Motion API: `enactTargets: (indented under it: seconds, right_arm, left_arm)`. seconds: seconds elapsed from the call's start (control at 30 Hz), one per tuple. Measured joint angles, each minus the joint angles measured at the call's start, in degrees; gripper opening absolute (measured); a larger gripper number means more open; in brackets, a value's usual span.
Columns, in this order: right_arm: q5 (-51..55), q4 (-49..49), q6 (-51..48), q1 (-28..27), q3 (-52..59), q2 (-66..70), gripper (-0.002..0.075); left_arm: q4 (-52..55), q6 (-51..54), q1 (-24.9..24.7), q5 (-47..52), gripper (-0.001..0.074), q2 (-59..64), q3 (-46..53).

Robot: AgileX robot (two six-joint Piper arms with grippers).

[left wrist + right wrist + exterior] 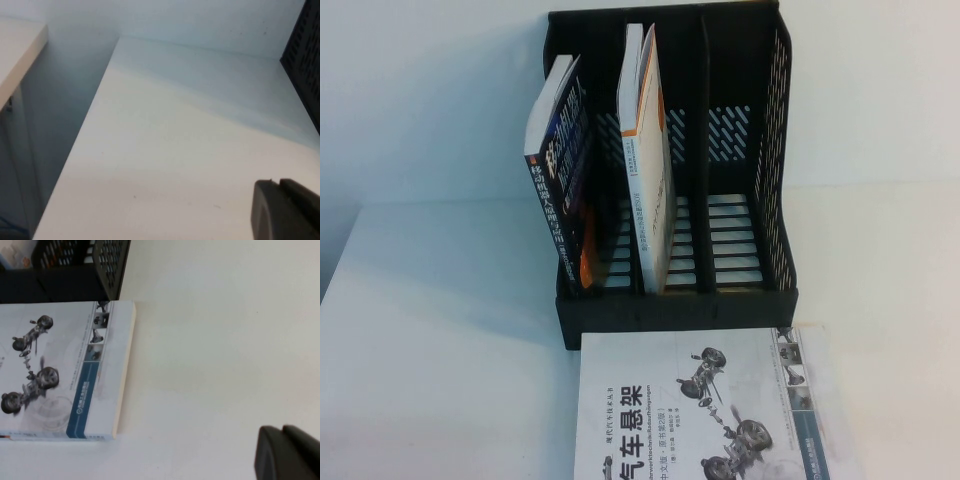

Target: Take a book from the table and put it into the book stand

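Observation:
A white book (705,410) with a car-suspension picture lies flat on the table, just in front of the black book stand (680,305). The stand has three slots. A dark book (560,170) leans in the left slot, a white and orange book (648,150) stands in the middle slot, and the right slot (735,240) holds nothing. Neither arm shows in the high view. My left gripper (279,182) is shut and empty over bare table left of the stand. My right gripper (281,429) is shut and empty, to the right of the white book (55,370).
The table's left edge (75,145) drops off into a gap, with a second table of about the same height beyond it. The stand's mesh side (305,65) is near the left gripper. Bare white table lies to the right of the flat book (215,355).

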Motion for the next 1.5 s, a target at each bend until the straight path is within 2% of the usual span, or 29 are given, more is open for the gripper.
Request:
enactTargets:
  seconds: [0.17, 0.67, 1.4, 1.5]
  right_arm:
    - [0.0, 0.0, 0.0, 0.0, 0.0, 0.0, -0.0001]
    - [0.0, 0.1, 0.0, 0.0, 0.0, 0.0, -0.0001]
    - [-0.2, 0.1, 0.0, 0.0, 0.1, -0.3, -0.0001]
    - [-2.3, -1.9, 0.3, -1.9, 1.4, -2.3, -0.0001]
  left_arm:
    - [-0.3, -0.1, -1.6, 0.1, -0.0002, 0.0, 0.0]
    - [-0.6, 7.5, -1.6, 0.1, -0.0002, 0.0, 0.0]
    - [-0.6, 7.1, -1.6, 0.3, -0.0003, 0.0, 0.0]
    - [-0.6, 7.0, -1.6, 0.3, -0.0003, 0.0, 0.0]
